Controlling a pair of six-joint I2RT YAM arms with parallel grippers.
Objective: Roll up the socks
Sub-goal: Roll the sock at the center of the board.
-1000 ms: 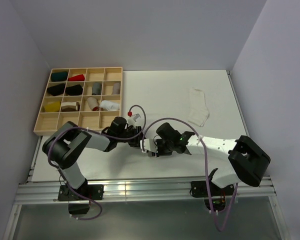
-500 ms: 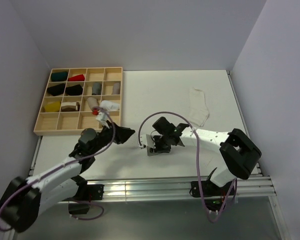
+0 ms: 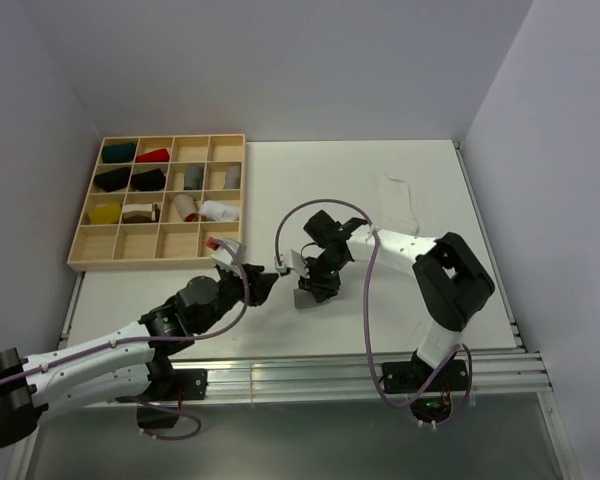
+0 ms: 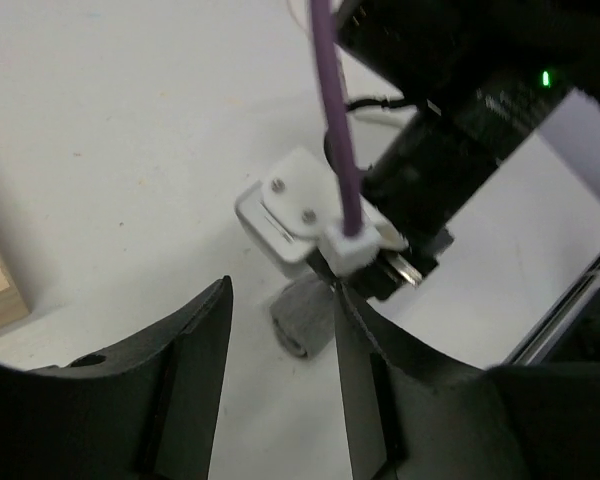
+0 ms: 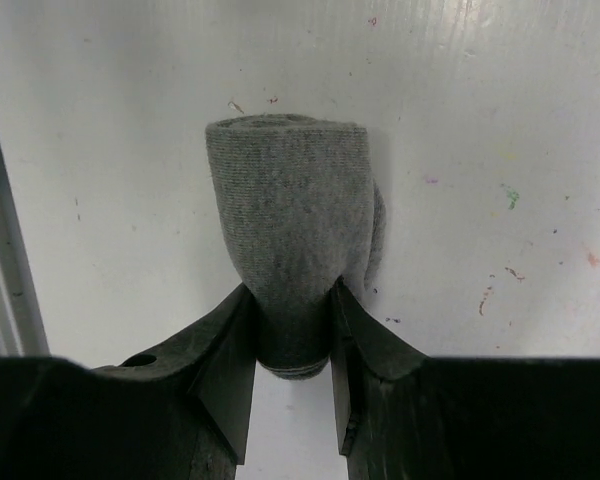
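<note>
The grey sock [image 5: 288,255] is rolled into a tight bundle on the white table. My right gripper [image 5: 290,340] is shut on the roll's near end and pinches it; in the top view it stands over the roll [image 3: 307,297] at the table's middle front. The roll also shows in the left wrist view [image 4: 305,315] under the right gripper. My left gripper [image 3: 270,285] is open and empty just left of the roll, its jaws pointing at it. The white sock [image 3: 397,212] lies flat at the far right.
A wooden compartment tray [image 3: 80,262] stands at the back left with several coloured cloth bundles in it. The right arm's purple cable [image 3: 285,225] loops above the roll. The table's front edge and metal rail [image 3: 280,375] lie close in front of the grippers.
My left arm has swung out and come back, its gripper now pointing at the roll from the left. My right gripper has turned and moved slightly back, still holding the grey roll.
</note>
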